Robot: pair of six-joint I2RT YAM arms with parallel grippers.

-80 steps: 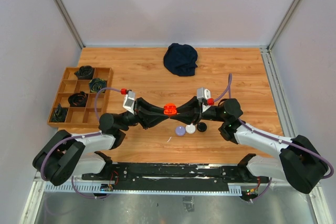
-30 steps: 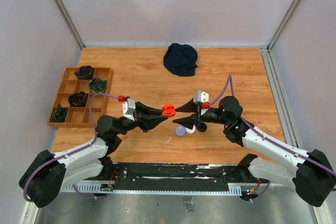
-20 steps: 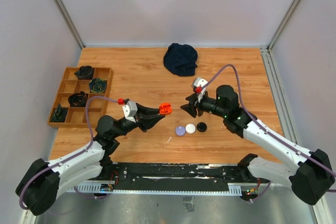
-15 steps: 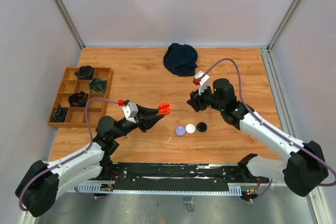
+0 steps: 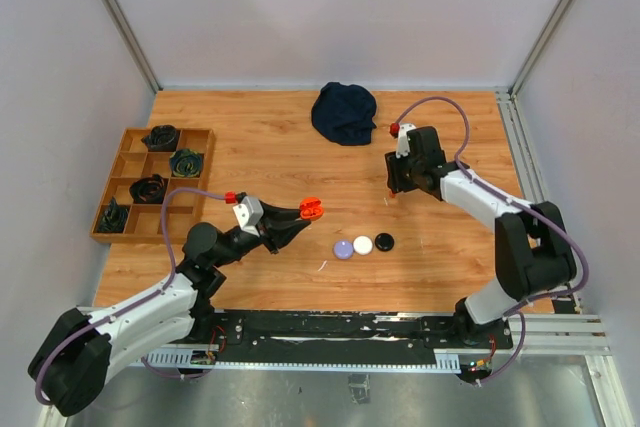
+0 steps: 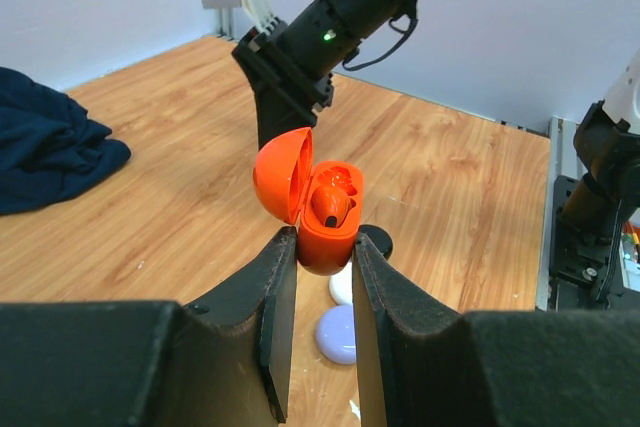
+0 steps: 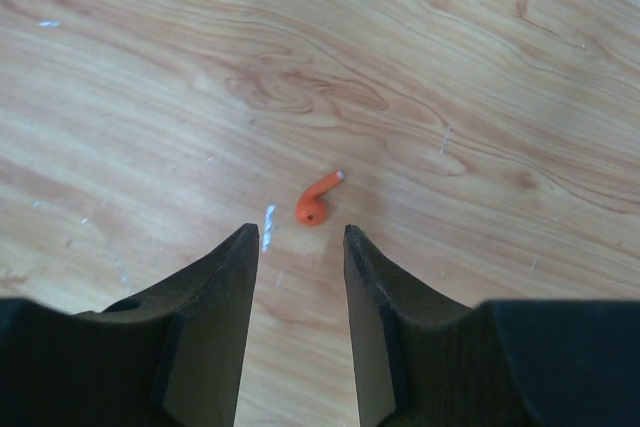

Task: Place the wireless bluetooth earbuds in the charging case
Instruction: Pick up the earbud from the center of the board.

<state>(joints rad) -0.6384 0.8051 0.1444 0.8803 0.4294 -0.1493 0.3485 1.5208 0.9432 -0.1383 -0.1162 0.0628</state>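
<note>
Left wrist view has the left gripper (image 6: 325, 247) pinching the orange charging case (image 6: 326, 232) by its lower half, near the middle of the frame. Both black fingers are pressed against the sides of the case, so the jaws stand only as wide as the case itself. The lid (image 6: 280, 175) is swung open and leans toward the left of the frame, and one seated earbud (image 6: 331, 205) lies already in its pocket. I judge that the case is held up off the table (image 6: 470, 177), with its mouth exposed, so the second bud can be put in from above without the case sliding away.

Right wrist view looks straight down on the wood. The loose orange earbud (image 7: 314, 201) lies flat a little below the centre of the frame, just beyond the fingertips of the right gripper (image 7: 297, 235) and apart from them. These jaws are spread, with nothing between them, and they do not touch the bud. The gap is much wider than the bud; probably this gives room to come down around such a small piece.

Top external view places the right gripper in the right-centre, well apart from the held case. A purple case (image 5: 343, 249), a white case (image 5: 363, 244) and a black case (image 5: 384, 241) sit in a row below centre.
</note>
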